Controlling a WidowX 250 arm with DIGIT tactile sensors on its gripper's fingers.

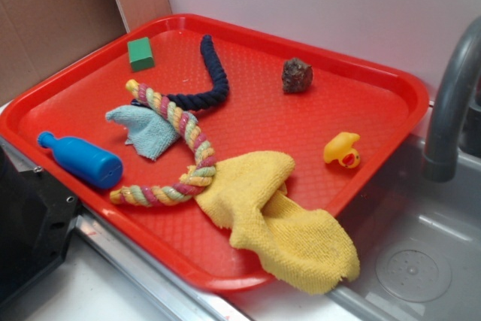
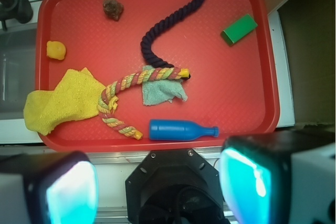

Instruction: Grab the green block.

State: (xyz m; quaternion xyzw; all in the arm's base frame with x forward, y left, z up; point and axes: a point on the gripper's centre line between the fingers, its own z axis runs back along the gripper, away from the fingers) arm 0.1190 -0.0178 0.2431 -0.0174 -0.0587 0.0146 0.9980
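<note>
Fingers (image 2: 63, 192) of the gripper (image 2: 163, 190) fill the bottom of the wrist view, two blurred pads with teal faces spread wide apart and holding nothing, hanging over the near edge of the counter and clear of everything on the red tray (image 2: 262, 108).

Nearest on that tray lies the blue bottle (image 2: 181, 129) on its side, neck pointing right in the wrist view. Just beyond it the multicoloured rope (image 2: 131, 85) bends in a hook, one end close to the bottle and the other stretching over the pale teal cloth (image 2: 163, 92), which is crumpled beneath it. Left of the rope a yellow towel (image 2: 58, 100) spreads out and, in the exterior view, droops over the tray rim toward the sink (image 1: 421, 261). Past the cloth a dark navy rope (image 2: 165, 27) curves up across the middle of the tray, its lower end touching the coloured rope. A yellow rubber duck (image 2: 56, 50) sits apart near the left rim, and a brown rough lump (image 2: 113, 9) rests alone near the far edge.

The green block (image 2: 239, 29) lies flat in the far right corner in the wrist view, slightly turned, touching nothing and well apart from the gripper. A grey faucet (image 1: 451, 103) rises beside the tray in the exterior view.
</note>
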